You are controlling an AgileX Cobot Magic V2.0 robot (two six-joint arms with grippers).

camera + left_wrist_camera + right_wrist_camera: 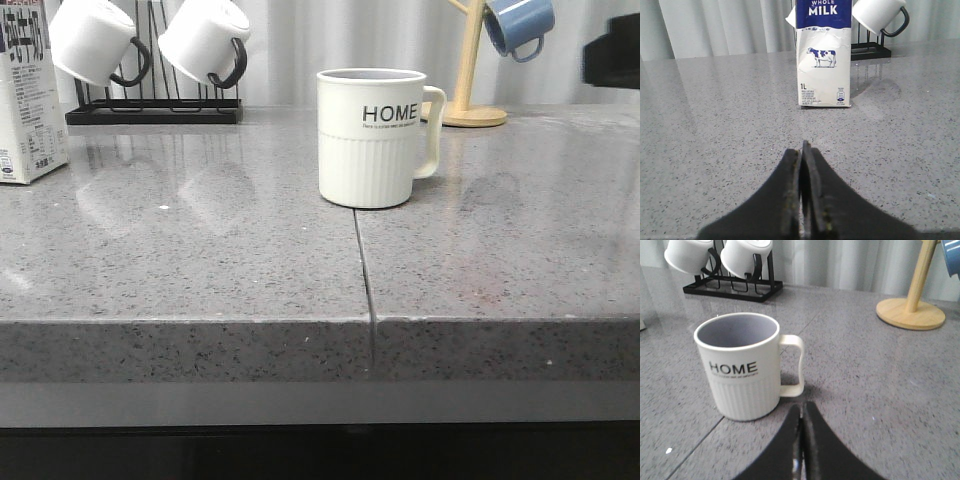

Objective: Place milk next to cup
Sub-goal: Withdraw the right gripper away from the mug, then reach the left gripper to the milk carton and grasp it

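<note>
The milk carton [28,100] stands upright at the far left edge of the front view, cut off by the frame. It shows all but its top in the left wrist view [823,55], with its blue "WHOLE MILK" band and cow picture. My left gripper [801,150] is shut and empty, well short of the carton. The cream "HOME" cup [373,135] stands mid-counter, handle to the right. In the right wrist view the cup [742,367] is just beyond my right gripper [803,407], which is shut, empty and close to the handle. Only my right gripper shows in the front view.
A black rack [155,108] with two white black-handled mugs [205,38] stands at the back left. A wooden mug tree [468,95] with a blue mug [520,25] stands at the back right. A seam [365,280] runs from under the cup to the counter's front edge.
</note>
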